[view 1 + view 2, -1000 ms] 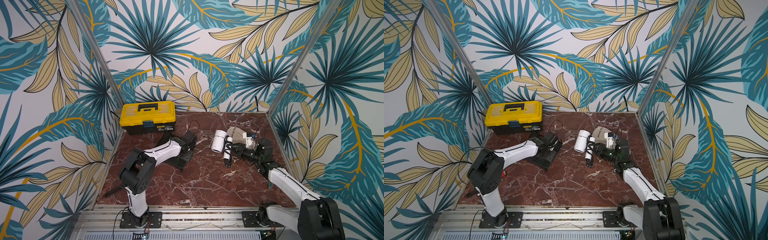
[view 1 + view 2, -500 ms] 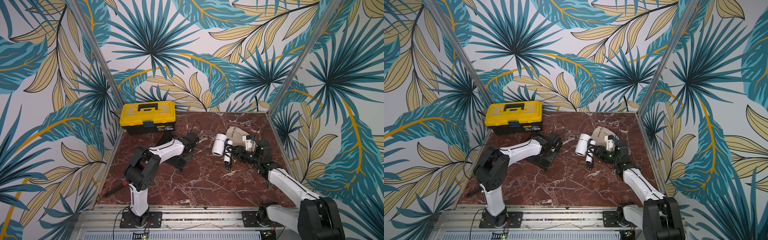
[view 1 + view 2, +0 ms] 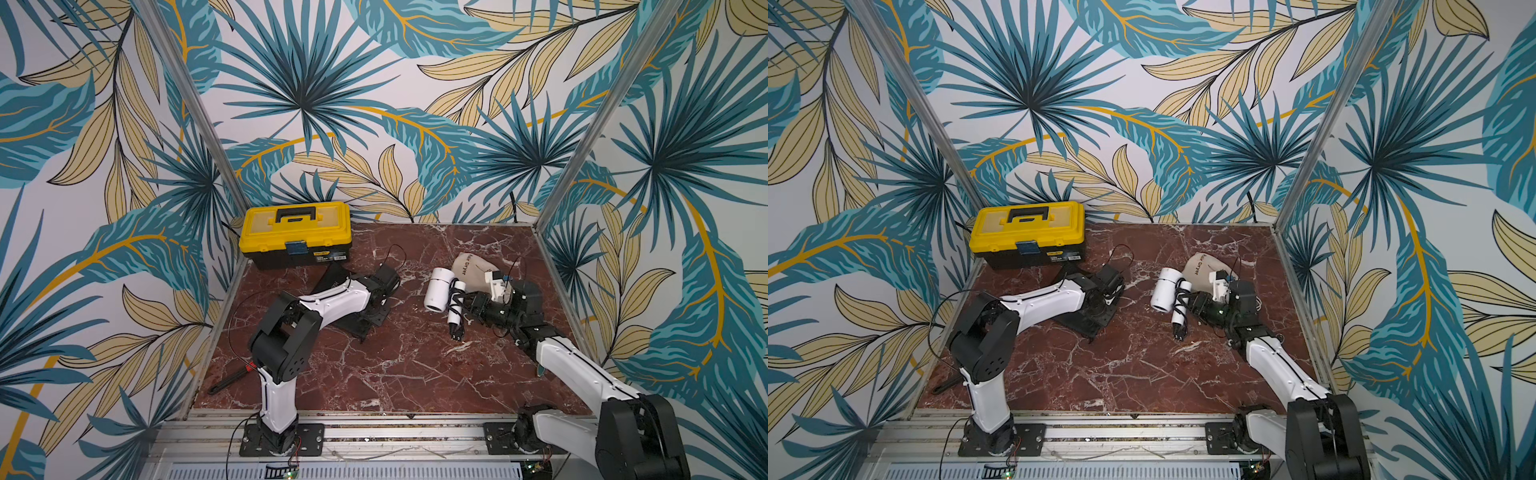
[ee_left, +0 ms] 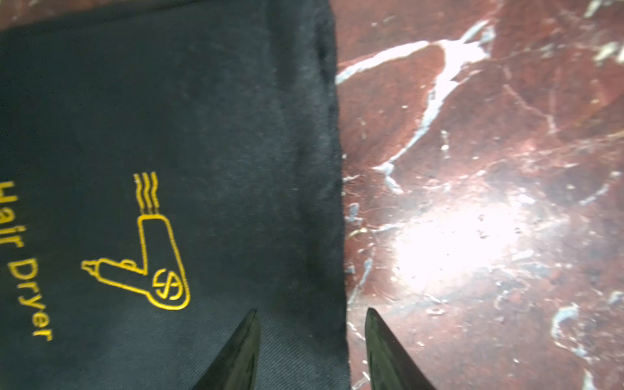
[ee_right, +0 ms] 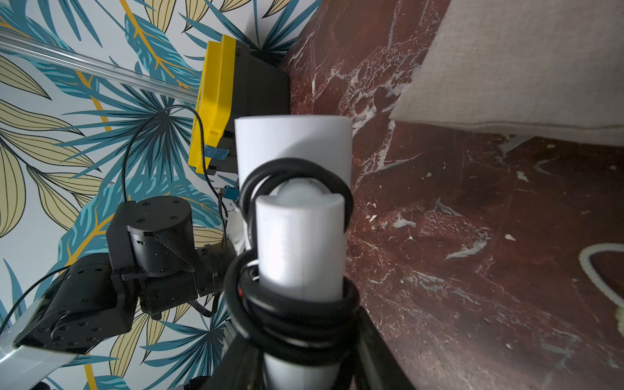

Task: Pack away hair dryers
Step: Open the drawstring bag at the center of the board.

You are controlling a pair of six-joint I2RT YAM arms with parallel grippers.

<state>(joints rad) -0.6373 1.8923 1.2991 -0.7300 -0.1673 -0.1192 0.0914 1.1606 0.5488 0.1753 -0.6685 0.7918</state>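
A white hair dryer is held up over the right of the marble table, with its black cord coiled round the handle. My right gripper is shut on that handle, over the cord loops. The plug trails toward the front. A beige bag lies just behind the dryer. My left gripper hangs open over the edge of a flat black bag, one finger above the cloth and one above bare marble.
A closed yellow toolbox stands at the back left corner. A black rod-like tool with a red tip lies at the front left edge. Metal frame posts and papered walls close in the table on three sides.
The left arm's elbow swung rightward and its wrist edged right over the black bag, with the jaws narrower than before. The right gripper and dryer shifted slightly toward the front.
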